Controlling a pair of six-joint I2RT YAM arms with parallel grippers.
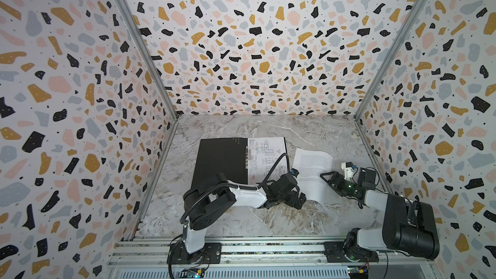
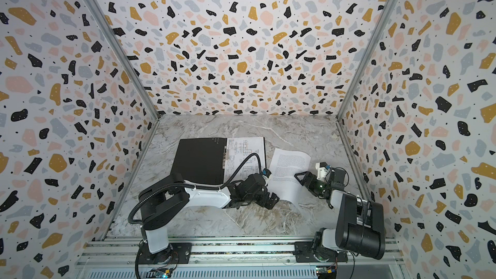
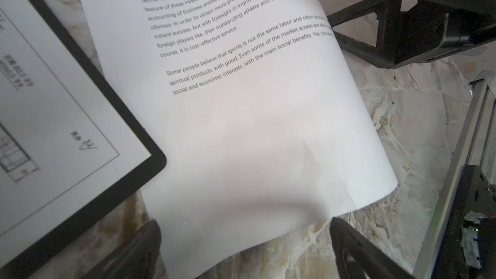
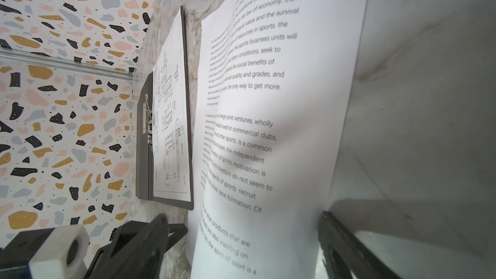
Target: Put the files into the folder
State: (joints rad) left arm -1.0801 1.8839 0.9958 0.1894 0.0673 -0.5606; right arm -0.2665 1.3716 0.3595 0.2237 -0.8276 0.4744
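Left arm (image 1: 247, 195) is stretching low across the table (image 1: 241, 218), left gripper (image 3: 243, 220) gaping wide around the text sheet (image 1: 312, 165)'s near corner, clamping nothing. Right gripper (image 4: 247, 220) is lying sideways at that sheet's right edge, jaws spread too; touching or not, I can't tell. Folder (image 1: 222, 159) is lying open beside it, with the drawing sheet (image 1: 264, 157) inside, partly hidden by the arm.

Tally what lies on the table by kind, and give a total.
sheets: 2, the drawing sheet and the text sheet
folder: 1
total: 3
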